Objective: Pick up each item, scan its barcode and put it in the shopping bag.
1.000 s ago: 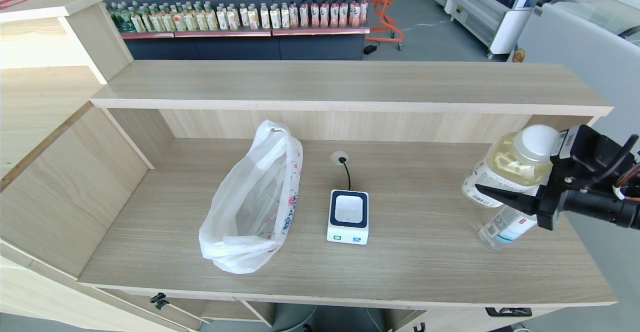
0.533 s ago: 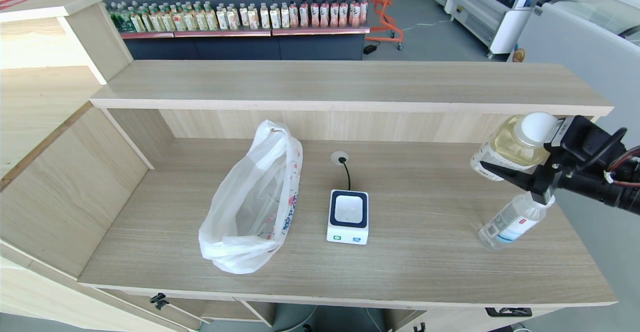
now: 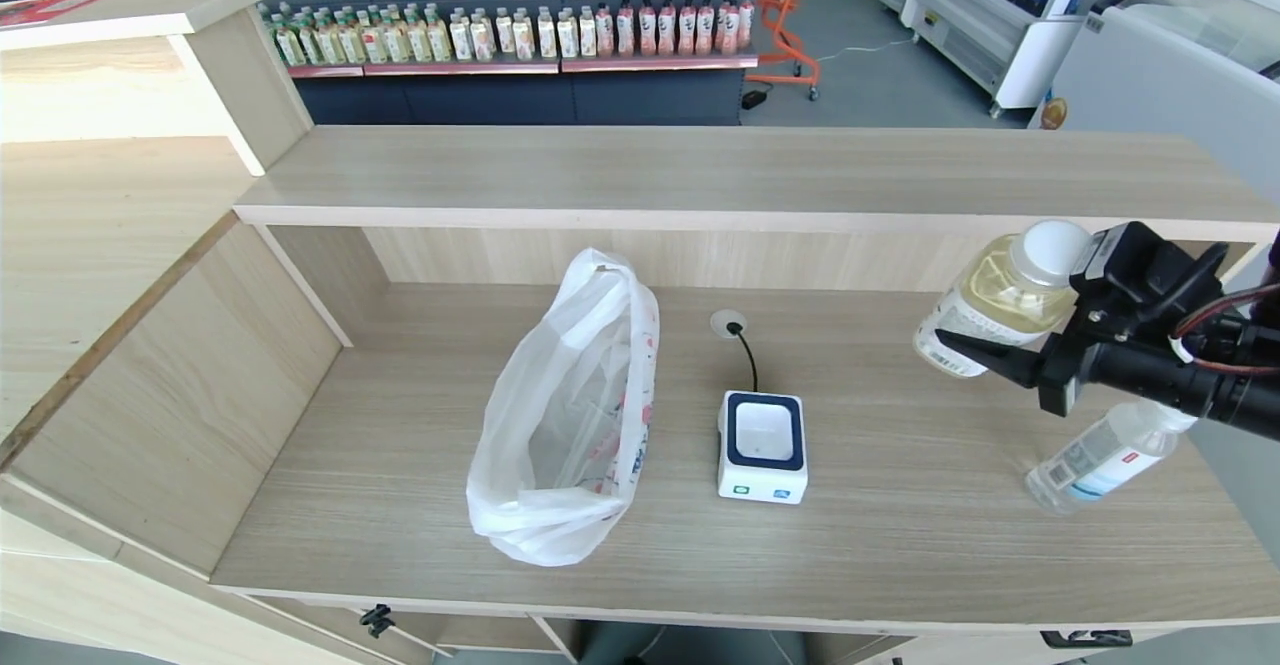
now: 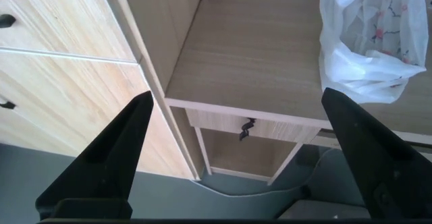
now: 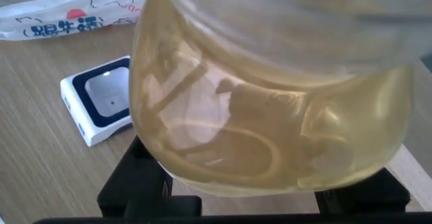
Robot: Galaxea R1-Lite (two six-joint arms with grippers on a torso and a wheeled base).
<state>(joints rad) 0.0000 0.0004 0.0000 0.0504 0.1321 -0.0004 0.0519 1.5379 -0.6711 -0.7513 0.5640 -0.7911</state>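
— Since a second ago we have carried the yellow drink bottle (image 3: 1000, 295) a little toward the scanner (image 3: 762, 445); our head camera has swung as well, so the bag and scanner only seem to have slid across.

— And our right gripper (image 3: 985, 325)?

— It is closed around the body of the yellow drink bottle, which is tilted with its white cap uppermost; one black finger shows under the label and the other is hidden behind the bottle; from the right wrist we see the yellow drink bottle (image 5: 270, 102) close up, with the scanner (image 5: 101, 106) beyond it on the wood.

— Where does that put the bottle?

— In the air over the right end of the counter, well apart from the scanner; a water bottle (image 3: 1100, 455) stands upright on the counter under our right arm; the shopping bag (image 3: 565, 415) stands just beside the scanner on its left, mouth open toward us; the scanner's cable (image 3: 745, 355) runs back to a hole in the counter.

— Our left gripper (image 4: 236, 96)?

— Its fingers are spread wide with nothing between them; it hangs above counter height before the counter's near edge; from the left wrist we see the shopping bag (image 4: 371, 42) up on the wood.
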